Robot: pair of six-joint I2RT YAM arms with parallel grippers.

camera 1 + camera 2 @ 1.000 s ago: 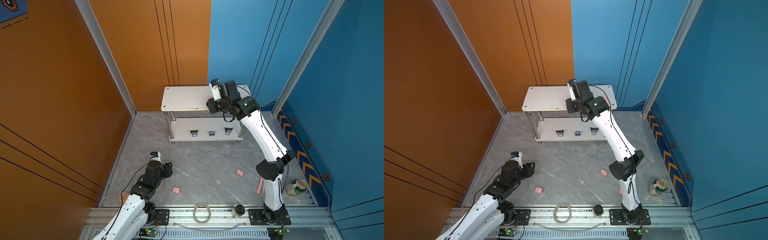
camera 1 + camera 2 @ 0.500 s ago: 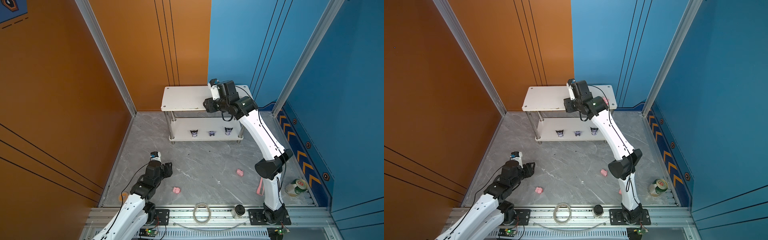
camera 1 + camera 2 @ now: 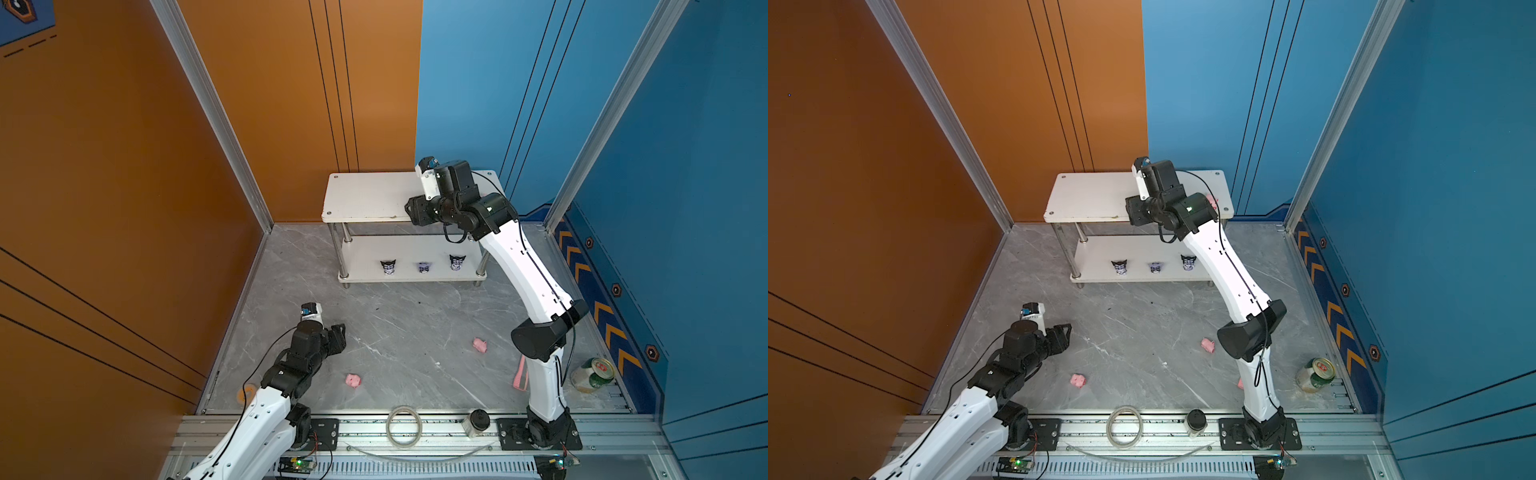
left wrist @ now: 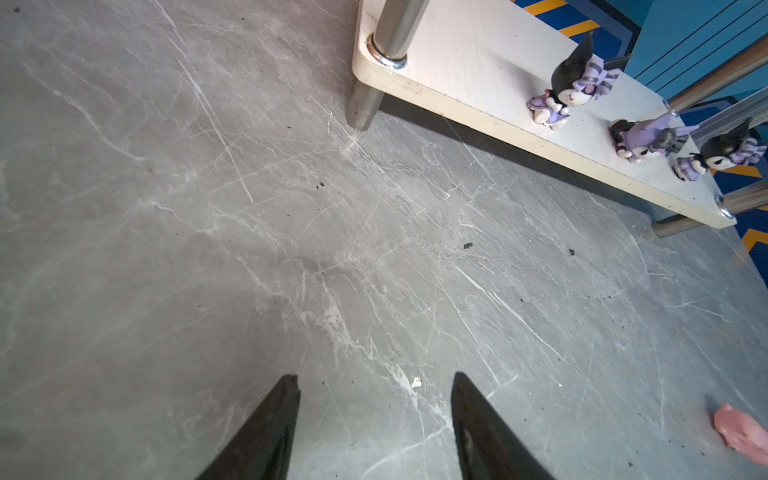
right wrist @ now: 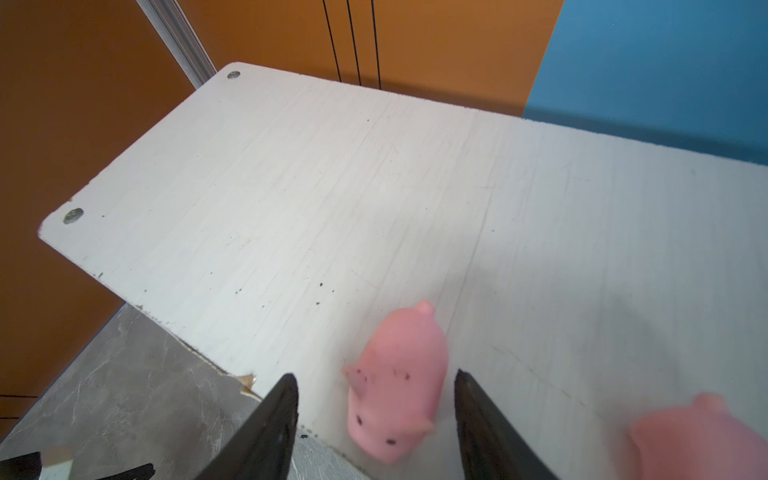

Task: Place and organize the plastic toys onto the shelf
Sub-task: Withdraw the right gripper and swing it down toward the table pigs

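R gripper (image 5: 374,375) opened since, pig (image 5: 401,365) sits on shelf (image 5: 291,187).

this was a robot test cell in a lab. orange panels (image 3: 124,166) and blue panels (image 3: 685,166), framed by aluminium posts (image 3: 208,104), boxed in a grey marble-look floor (image 3: 395,324). one white arm (image 3: 523,266) and another (image 3: 262,419) were bolted to a slotted metal rail (image 3: 444,430). a bare circuit board (image 3: 297,463) sat below the rail, and orange chevrons (image 3: 600,309) ran along one wall.

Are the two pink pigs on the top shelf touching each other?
Apart. Right wrist view shows bare white shelf board between the two pink plastic pigs.
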